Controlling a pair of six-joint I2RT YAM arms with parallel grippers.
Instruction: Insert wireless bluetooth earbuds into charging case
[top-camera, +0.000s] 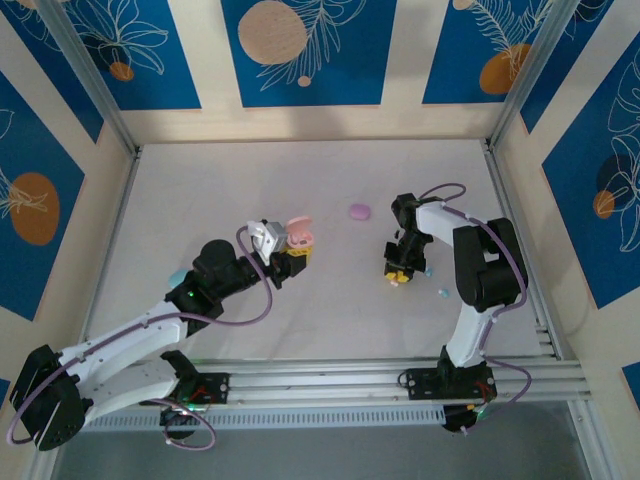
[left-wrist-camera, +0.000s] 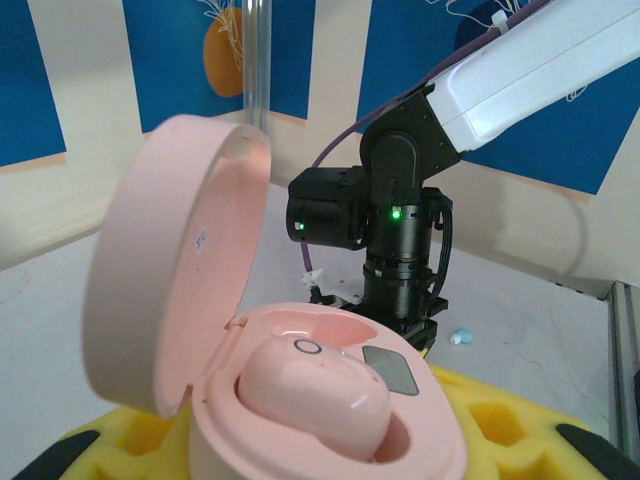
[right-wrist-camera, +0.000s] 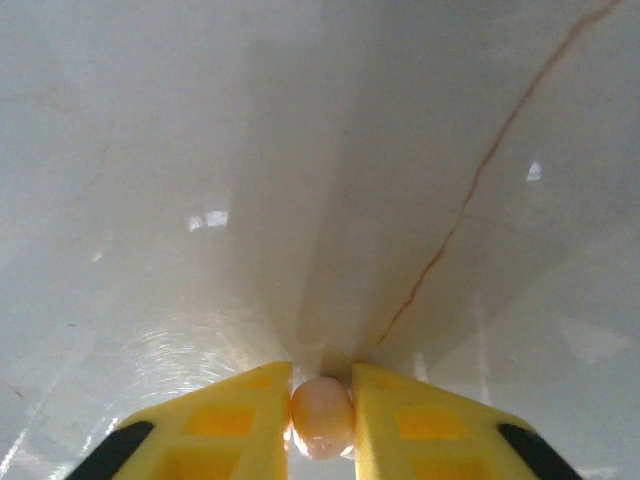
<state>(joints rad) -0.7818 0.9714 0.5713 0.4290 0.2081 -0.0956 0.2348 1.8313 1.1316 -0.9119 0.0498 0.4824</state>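
Right tool (right-wrist-camera: 322, 392) tight on a perhaps pink earbud (right-wrist-camera: 322, 420), left tool (top-camera: 297, 254) tight on case (left-wrist-camera: 180, 270)

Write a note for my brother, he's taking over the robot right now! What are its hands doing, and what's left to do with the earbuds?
Left gripper: shut on the open pink case, held above the table with its lid tilted back.
Right gripper: down at the table, shut on the loose pink earbud.
Done: the seated pink earbud is in the case.
Left: lift the pinched earbud, carry it across and seat it beside the first one.
Also around: a purple case farther back, and small light-blue bits near the right arm.
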